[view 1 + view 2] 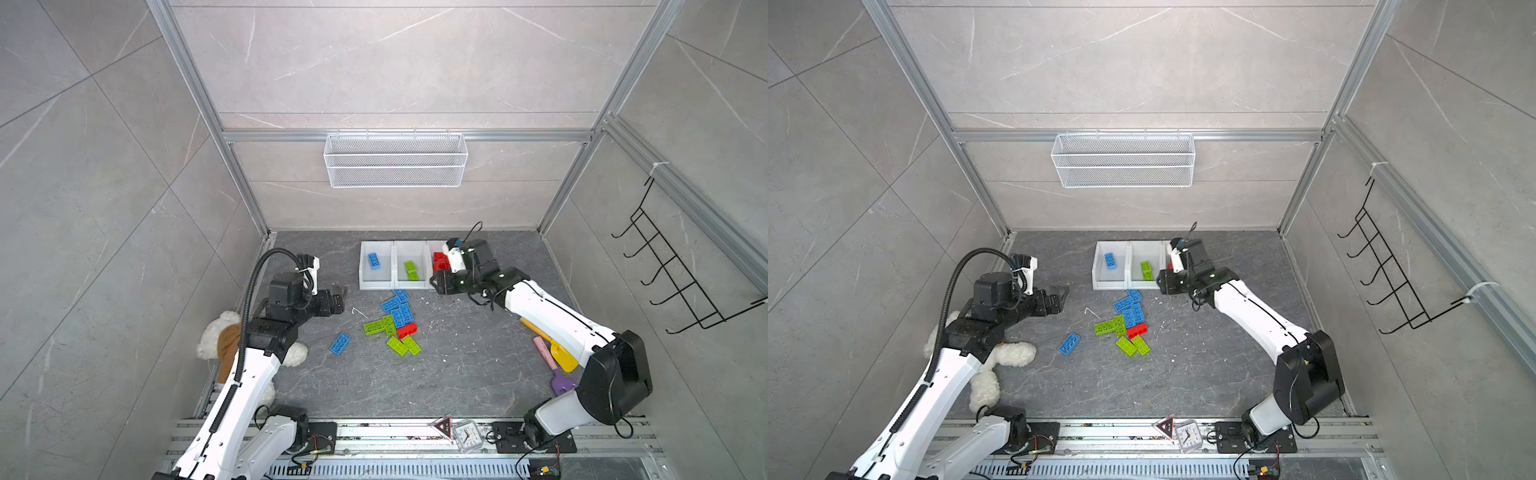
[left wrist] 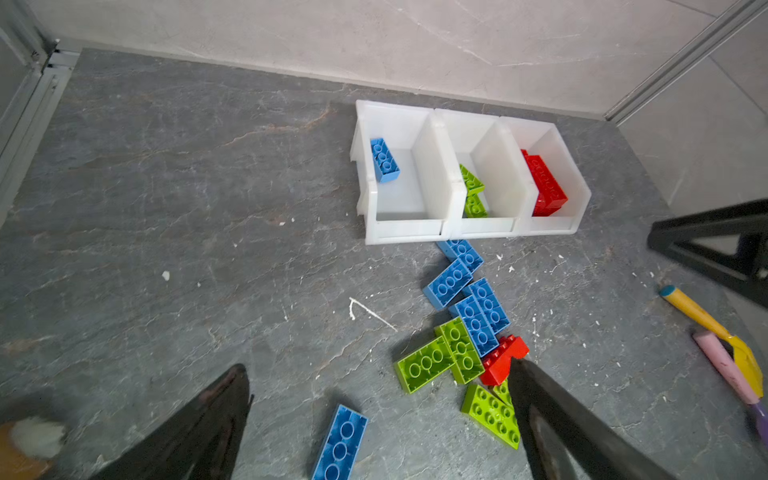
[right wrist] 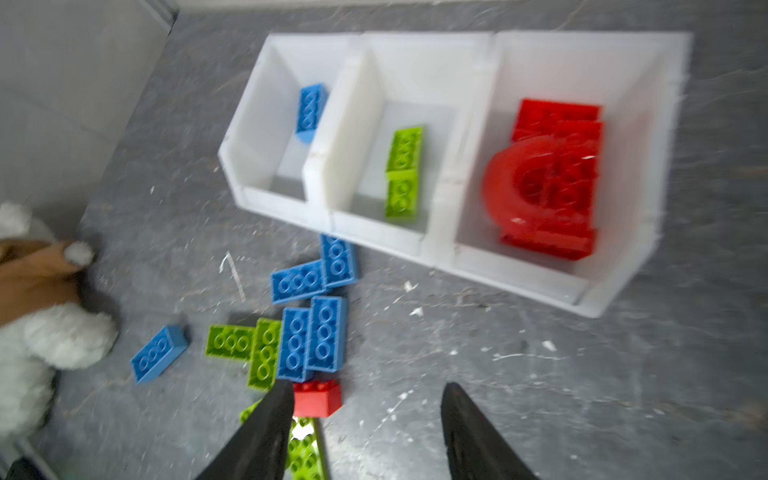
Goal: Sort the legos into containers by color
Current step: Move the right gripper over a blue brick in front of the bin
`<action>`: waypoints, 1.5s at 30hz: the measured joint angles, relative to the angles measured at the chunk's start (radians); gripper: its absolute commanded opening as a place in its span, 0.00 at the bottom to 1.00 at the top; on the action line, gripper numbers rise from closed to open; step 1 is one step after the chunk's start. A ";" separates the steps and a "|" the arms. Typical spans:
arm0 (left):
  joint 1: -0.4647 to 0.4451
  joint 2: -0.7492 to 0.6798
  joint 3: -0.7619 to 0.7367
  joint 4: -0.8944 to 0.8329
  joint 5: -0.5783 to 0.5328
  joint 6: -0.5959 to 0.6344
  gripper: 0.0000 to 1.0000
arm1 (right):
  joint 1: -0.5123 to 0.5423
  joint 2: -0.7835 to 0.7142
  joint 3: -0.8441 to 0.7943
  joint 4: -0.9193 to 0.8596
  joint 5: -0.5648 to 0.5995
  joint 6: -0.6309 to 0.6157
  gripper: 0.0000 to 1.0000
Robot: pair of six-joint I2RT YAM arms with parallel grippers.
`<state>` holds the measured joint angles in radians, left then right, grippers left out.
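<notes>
With the right pincer (image 3: 369,386) released and empty by the red bin (image 3: 642,174) and the left pincer (image 2: 378,365) spread empty near the loose legos (image 1: 397,322) heaped on the surface (image 1: 457,374), I fear a careless grab drags a wrong-coloured neighbour along.

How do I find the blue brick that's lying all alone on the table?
Find the row of three white plastic bins at the back of the dark grey table. In front sits a jumble of blue, green and red bricks; look left, toward the white teddy bear. The long blue plastic brick there touches nothing, unlike the piled ones.
</notes>
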<state>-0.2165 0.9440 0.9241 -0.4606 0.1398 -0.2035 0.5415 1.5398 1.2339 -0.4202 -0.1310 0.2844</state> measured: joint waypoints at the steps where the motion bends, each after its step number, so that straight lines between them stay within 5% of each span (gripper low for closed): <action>1: 0.000 0.011 0.005 0.007 0.005 0.002 1.00 | 0.032 0.005 -0.005 0.000 0.006 0.005 0.59; 23: 0.000 -0.031 -0.016 0.011 -0.040 0.026 1.00 | 0.167 0.368 0.112 0.068 0.083 0.068 0.51; 45: 0.000 -0.007 -0.016 0.013 0.015 0.024 1.00 | 0.126 0.439 0.092 0.101 0.094 0.090 0.44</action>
<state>-0.2165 0.9367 0.9077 -0.4480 0.1547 -0.1795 0.6678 1.9789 1.3258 -0.3191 -0.0368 0.3740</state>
